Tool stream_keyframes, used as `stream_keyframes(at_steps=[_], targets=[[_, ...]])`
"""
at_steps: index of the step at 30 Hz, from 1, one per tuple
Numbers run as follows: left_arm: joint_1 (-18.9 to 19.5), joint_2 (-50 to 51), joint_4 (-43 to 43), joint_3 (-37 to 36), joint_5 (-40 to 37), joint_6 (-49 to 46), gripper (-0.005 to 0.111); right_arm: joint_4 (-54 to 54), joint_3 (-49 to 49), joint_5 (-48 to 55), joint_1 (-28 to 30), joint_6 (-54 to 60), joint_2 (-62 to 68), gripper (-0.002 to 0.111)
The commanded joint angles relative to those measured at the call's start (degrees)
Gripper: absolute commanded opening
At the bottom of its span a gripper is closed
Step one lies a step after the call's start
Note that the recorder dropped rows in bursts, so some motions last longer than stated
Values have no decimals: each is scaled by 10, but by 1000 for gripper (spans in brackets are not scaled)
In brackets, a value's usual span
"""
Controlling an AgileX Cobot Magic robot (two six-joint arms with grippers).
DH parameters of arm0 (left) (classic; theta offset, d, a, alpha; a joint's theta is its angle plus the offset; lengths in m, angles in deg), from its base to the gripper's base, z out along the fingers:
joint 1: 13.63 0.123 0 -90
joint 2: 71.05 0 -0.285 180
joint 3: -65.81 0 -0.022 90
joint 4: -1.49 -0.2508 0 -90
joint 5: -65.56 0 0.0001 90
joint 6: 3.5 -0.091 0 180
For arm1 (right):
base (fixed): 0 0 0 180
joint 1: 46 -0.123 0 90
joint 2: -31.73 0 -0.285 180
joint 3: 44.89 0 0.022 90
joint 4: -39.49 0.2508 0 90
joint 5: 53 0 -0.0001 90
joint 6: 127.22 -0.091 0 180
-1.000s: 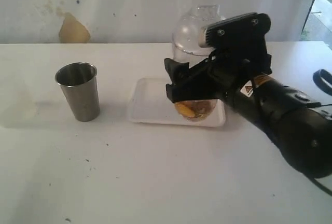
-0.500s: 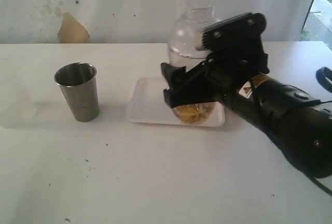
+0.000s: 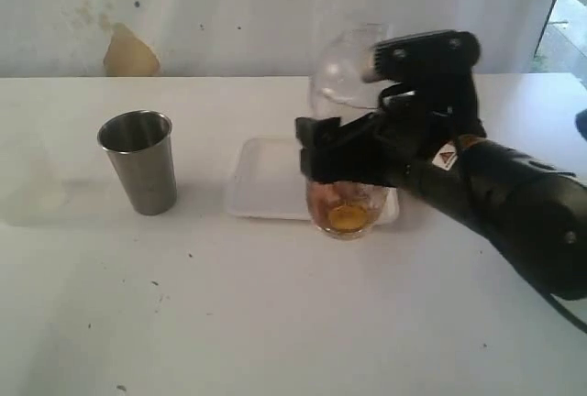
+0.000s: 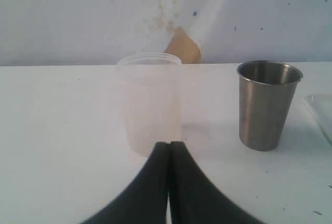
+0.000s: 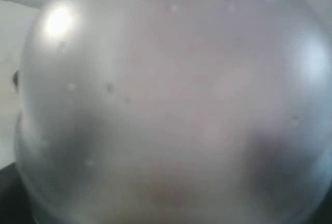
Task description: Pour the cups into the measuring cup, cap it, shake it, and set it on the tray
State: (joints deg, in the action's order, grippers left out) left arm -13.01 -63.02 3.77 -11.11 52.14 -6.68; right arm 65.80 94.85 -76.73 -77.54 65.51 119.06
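Measuring cup (image 3: pixel 347 208), domed cap on, amber contents at bottom: clasped in right gripper (image 3: pixel 341 159) at near edge of white tray (image 3: pixel 266 185). Left gripper (image 4: pixel 169 149): jaws pressed together, empty, before translucent cup (image 4: pixel 149 102) and steel tumbler (image 4: pixel 267 105).

steel tumbler (image 3: pixel 138 162) beside tray (image 3: pixel 261 185), near tabletop (image 3: pixel 275 323) open

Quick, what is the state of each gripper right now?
Left gripper: closed, holding nothing.
Right gripper: closed on the measuring cup, holding it.
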Motion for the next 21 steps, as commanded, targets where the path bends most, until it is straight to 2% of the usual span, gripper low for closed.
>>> stream_keyframes(at_steps=[1, 2, 4, 5, 6, 7, 8, 9, 11, 12, 14, 15, 17, 18, 19, 20, 21], targets=[[-1, -2, -1, -3, 1, 0, 0, -205, 5, 1, -12, -49, -7, 0], [1, -2, -1, -3, 1, 0, 0, -190, 6, 10, -16, -34, -7, 0], [1, -2, -1, -3, 1, 0, 0, 73, -4, -50, 11, -14, -7, 0], [1, -2, -1, -3, 1, 0, 0, 113, -8, -70, 14, -42, -7, 0], [1, -2, -1, -3, 1, 0, 0, 27, -8, -68, 8, -56, -7, 0], [1, -2, -1, -3, 1, 0, 0, -123, -3, -38, -2, -54, -10, 0], [1, -2, -1, -3, 1, 0, 0, -195, 1, -7, -6, -51, -11, 0], [1, -2, -1, -3, 1, 0, 0, -141, 4, 5, -3, -34, -11, 0], [-1, -2, -1, -3, 1, 0, 0, 69, -7, -40, 19, -33, -11, 0], [-1, -2, -1, -3, 1, 0, 0, 59, -8, -49, 19, -40, -12, 0], [-1, -2, -1, -3, 1, 0, 0, -136, -7, -12, 2, -28, -16, 0], [-1, -2, -1, -3, 1, 0, 0, -147, -7, -5, 2, -20, -16, 0], [-1, -2, -1, -3, 1, 0, 0, 18, -13, -29, 20, -27, -15, 0], [-1, -2, -1, -3, 1, 0, 0, 62, -17, -47, 23, -48, -15, 0], [-1, -2, -1, -3, 1, 0, 0, -8, -16, -38, 13, -60, -16, 0], [-1, -2, -1, -3, 1, 0, 0, -144, -11, -14, 1, -56, -17, 0], [-1, -2, -1, -3, 1, 0, 0, -208, -9, 6, -12, -48, -17, 0]])
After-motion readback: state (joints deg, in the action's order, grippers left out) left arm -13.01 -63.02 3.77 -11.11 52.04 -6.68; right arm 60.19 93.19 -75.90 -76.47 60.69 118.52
